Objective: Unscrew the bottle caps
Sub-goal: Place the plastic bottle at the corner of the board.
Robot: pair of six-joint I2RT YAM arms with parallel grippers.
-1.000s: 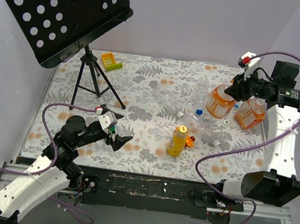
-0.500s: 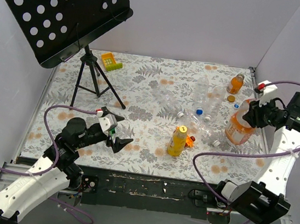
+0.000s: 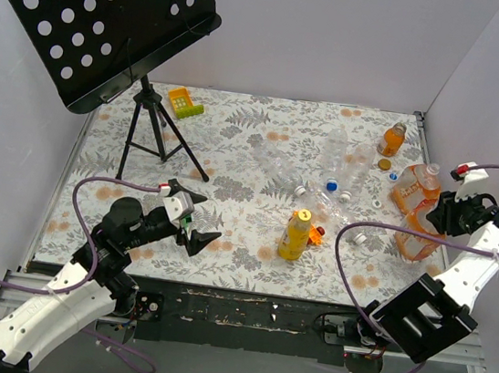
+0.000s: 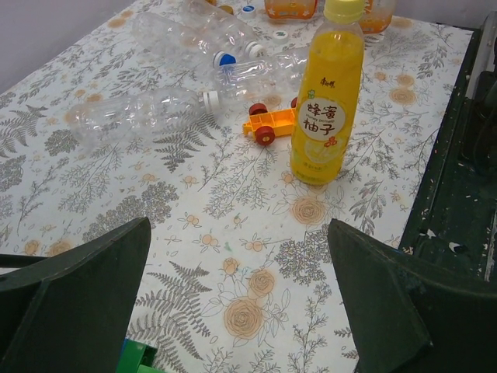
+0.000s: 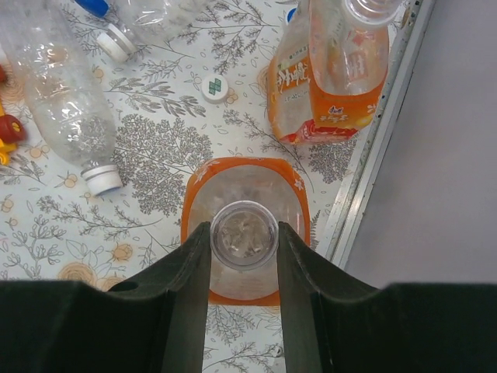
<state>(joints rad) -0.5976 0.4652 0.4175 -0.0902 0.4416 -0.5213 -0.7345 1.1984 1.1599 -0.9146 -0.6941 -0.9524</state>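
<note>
Nearest us, along the near edge toward its left corner, our left gripper (image 3: 196, 228) hangs well above the table (image 3: 246, 140). Its jaws are spread wide with nothing between them. Just beyond, around the middle of the near edge, the yellow bottle (image 4: 326, 109) stands upright and full with its yellow cap (image 4: 343, 8) on. The toy car (image 4: 270, 124) lies just beside its base. We judge this cap stiff, light and small, best pinched across its sides. The full bottle has weight enough to stand steady, but its wall looks thin, so a hold low on the body should be firm without crushing.

Against the right edge, our right gripper (image 5: 244, 233) has its fingers (image 5: 190, 264) closed on the neck of the orange bottle (image 5: 245, 175), which is upright beneath it. The mouth is open, with no cap on it. It looks close to empty, so light and easy to tip.

Further in, toward the middle, the clear bottles (image 5: 54, 101) lie on their sides, some with white or blue caps. Being empty, they would likely roll and dent under a squeeze. A loose white cap (image 5: 215, 89) lies between them and the second orange bottle (image 5: 326, 78) by the right edge. Its top is cut off in the right wrist view and too small from above, so we cannot tell whether it is capped.

In the far right corner a small orange bottle (image 3: 390, 143) stands with its orange cap (image 3: 398, 127) on. Toward the far left corner are the block (image 3: 185, 103) and the music stand (image 3: 97, 19), whose desk hides the table there.
</note>
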